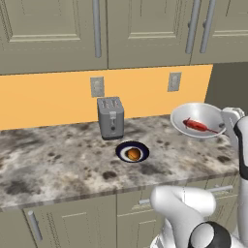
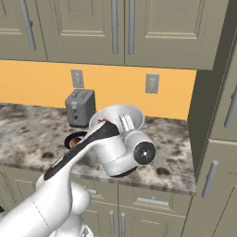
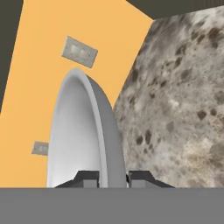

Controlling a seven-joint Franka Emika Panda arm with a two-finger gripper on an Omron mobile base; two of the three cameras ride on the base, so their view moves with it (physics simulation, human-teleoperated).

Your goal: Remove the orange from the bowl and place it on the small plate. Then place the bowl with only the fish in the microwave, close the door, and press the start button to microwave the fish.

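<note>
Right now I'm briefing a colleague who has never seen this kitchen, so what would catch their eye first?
The pale bowl held in the air over the right end of the counter, tilted, with the red fish inside; the tool is shut on its rim. Next, the orange on the small navy-rimmed plate in front of the grey toaster, against the bright orange wall.

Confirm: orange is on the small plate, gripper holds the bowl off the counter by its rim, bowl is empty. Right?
Not quite: the bowl isn't empty. The left base view shows the fish lying in it. The rest holds: the orange sits on the small plate, and the gripper clamps the rim.
</note>
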